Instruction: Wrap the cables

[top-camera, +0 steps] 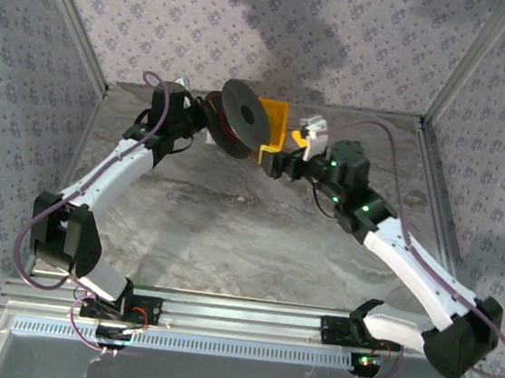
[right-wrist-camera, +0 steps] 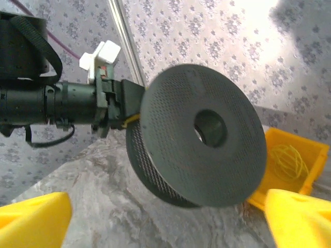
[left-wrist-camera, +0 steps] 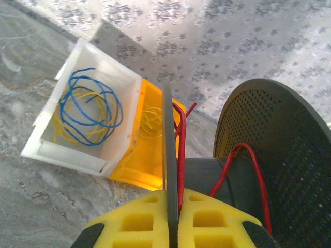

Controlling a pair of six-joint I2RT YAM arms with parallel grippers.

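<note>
Here left hand (left-wrist-camera: pixel 172 213) clamps the spool (right-wrist-camera: pixel 176 119) flange, perhaps red cable (left-wrist-camera: pixel 181 150) too; right hand (right-wrist-camera: pixel 168 202) gapes wide.

The left gripper (left-wrist-camera: pixel 173 214) has its yellow pads (left-wrist-camera: pixel 132 222) pinched onto the thin edge of one flange of the black spool (left-wrist-camera: pixel 289 155). The spool's other, perforated flange rises to the right of the fingers. The red cable (left-wrist-camera: pixel 181 150) runs up beside the pinched flange and loops over the hub. Ahead and left of the fingertips sits a yellow bin (left-wrist-camera: pixel 132 170), and touching it is a white bin (left-wrist-camera: pixel 67 155) holding blue wire loops (left-wrist-camera: pixel 88 111).
</note>
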